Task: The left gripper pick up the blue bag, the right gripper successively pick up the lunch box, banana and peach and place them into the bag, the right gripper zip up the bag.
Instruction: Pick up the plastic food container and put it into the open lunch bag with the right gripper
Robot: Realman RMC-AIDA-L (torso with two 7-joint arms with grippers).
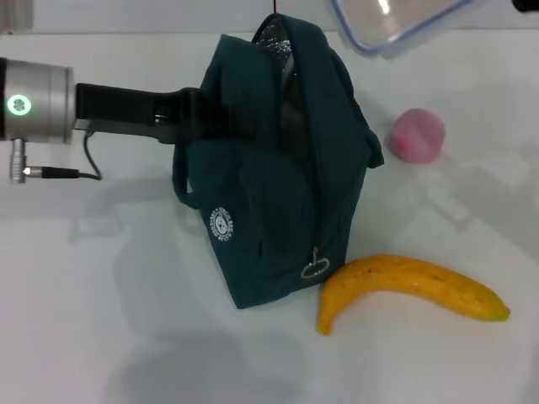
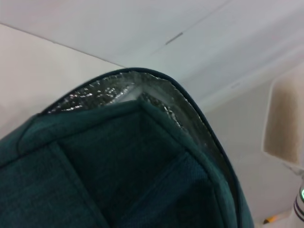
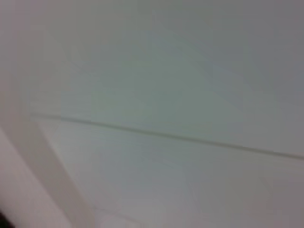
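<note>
holding the bag upright

gripping the blue bag (image 1: 278, 185) at its left side, the left gripper (image 1: 198, 118) is closed on the fabric. the lunch box (image 1: 396, 21) hangs above; right gripper's state: cannot tell. the banana (image 1: 408, 286) lies beside the bag, the peach (image 1: 416, 135) behind

The blue bag (image 1: 278, 177) stood upright mid-table with its top gaping, foil lining showing, so the way in from above looked open. The left gripper (image 1: 210, 118) reached in sideways against the bag's left wall, blocking that flank. The lunch box (image 1: 396, 21) hung up high, just right of the opening, crowding that corner. On the right side, the peach (image 1: 416, 135) sat near the bag with a gap between. The banana (image 1: 408, 289) lay across the front right, its tip about touching the bag's base. The white table (image 1: 101, 320) spread wide at front left.
</note>
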